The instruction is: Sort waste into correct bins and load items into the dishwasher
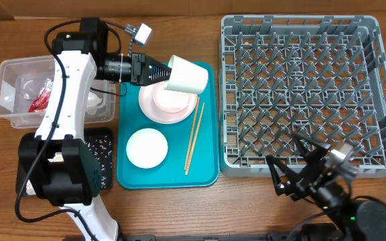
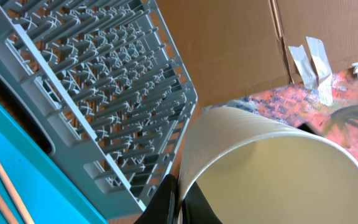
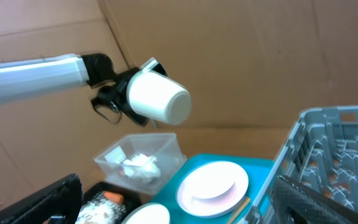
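My left gripper [image 1: 161, 71] is shut on the rim of the white cup [image 1: 187, 77], held tilted on its side above the pink bowl and plate [image 1: 167, 102] on the teal tray [image 1: 206, 171]; the cup also shows in the left wrist view [image 2: 272, 168] and the right wrist view [image 3: 159, 99]. A white plate [image 1: 146, 148] and the wooden chopsticks [image 1: 194, 137] lie on the tray. The clear tub [image 1: 12, 73] holds the red wrapper [image 1: 40, 99] and the white wad [image 3: 138, 167]. The black tray [image 1: 103, 155] holds crumbs and the carrot [image 3: 112, 197]. My right gripper [image 1: 299, 171] is open at the grey dish rack's [image 1: 300, 87] front edge.
Cardboard walls stand behind the table [image 3: 241, 56]. The rack fills the right half of the table, the teal tray sits against its left side, and the tub and black tray lie at the far left under my left arm [image 1: 62, 114].
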